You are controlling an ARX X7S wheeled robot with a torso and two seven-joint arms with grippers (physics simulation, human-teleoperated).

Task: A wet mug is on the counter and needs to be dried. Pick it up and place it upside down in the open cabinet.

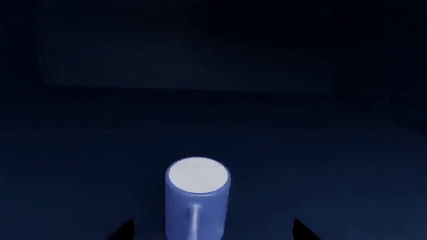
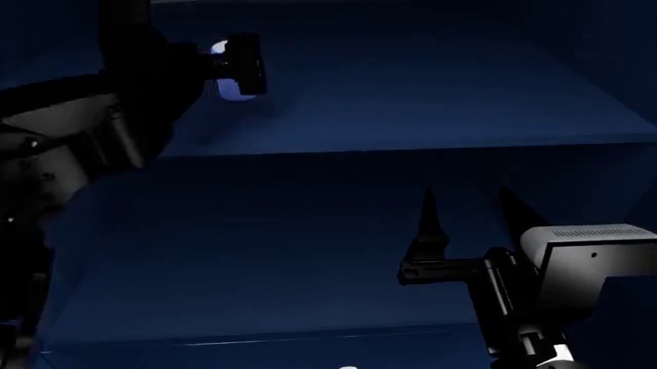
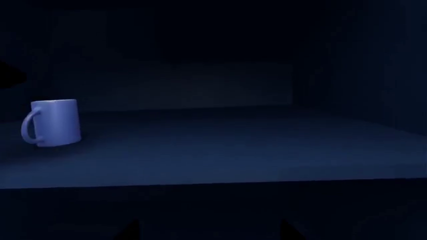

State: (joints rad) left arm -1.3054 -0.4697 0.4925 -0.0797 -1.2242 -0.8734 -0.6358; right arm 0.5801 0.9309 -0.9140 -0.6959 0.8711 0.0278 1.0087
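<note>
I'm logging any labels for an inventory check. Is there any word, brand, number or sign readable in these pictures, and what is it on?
None can be read.
The mug is plain, with no print on the side that shows.
The cabinet shelves are bare navy, no labels.
The right gripper and its camera housing carry no legible marking.

The left arm reaches up and forward from the left side of the head view, its dark links bent at the elbow. The left gripper [image 2: 241,69] is raised high, its black body mostly hiding what lies between the fingers. In the left wrist view the two fingertips [image 1: 123,230] stand wide apart. The right arm is lower, with its pale wrist housing near the right edge. The right gripper [image 2: 467,207] points forward, its fingers parted.
</note>
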